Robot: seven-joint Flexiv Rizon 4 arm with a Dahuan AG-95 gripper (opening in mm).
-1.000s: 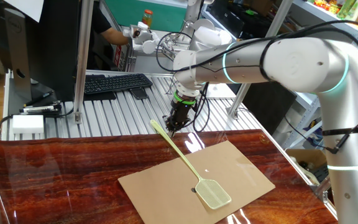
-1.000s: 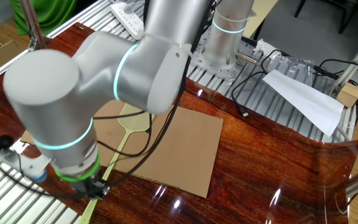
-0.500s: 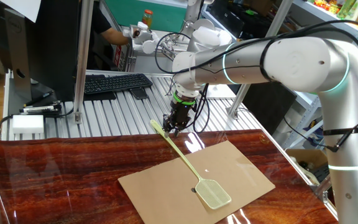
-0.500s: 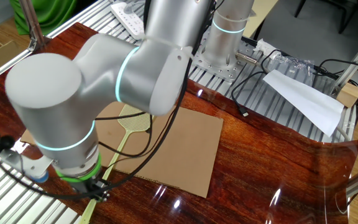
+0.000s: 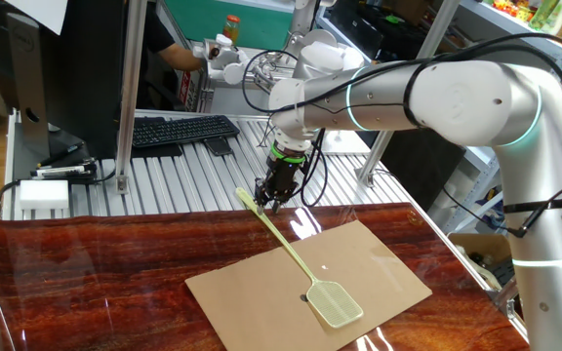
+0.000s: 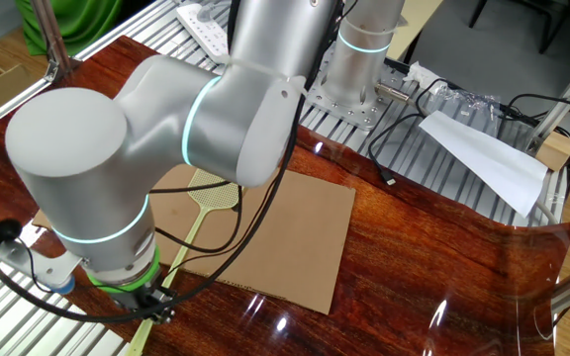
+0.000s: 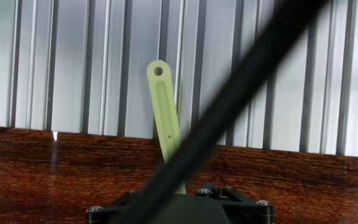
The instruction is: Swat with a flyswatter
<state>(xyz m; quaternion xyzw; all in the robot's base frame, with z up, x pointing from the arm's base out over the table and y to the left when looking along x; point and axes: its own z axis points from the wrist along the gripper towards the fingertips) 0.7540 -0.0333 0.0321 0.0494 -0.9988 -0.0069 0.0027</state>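
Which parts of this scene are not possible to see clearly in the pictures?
- Claw fingertips: hand view, the claw's own black body and a blurred cable cover them.
- Pale yellow-green plastic flyswatter handle end: the other fixed view, behind the arm.
- Grip on handle: unclear in all views.

Robotics lab: indicated by slatted aluminium bench [image 5: 164, 175], keyboard [image 5: 179, 130], monitor [image 5: 18, 73], loose cables [image 6: 414, 138].

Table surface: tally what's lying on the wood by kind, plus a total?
Flyswatter: 1
Cardboard sheet: 1
Total: 2
The swatter's head lies on the cardboard; its handle runs out past the wood's edge, by the gripper.
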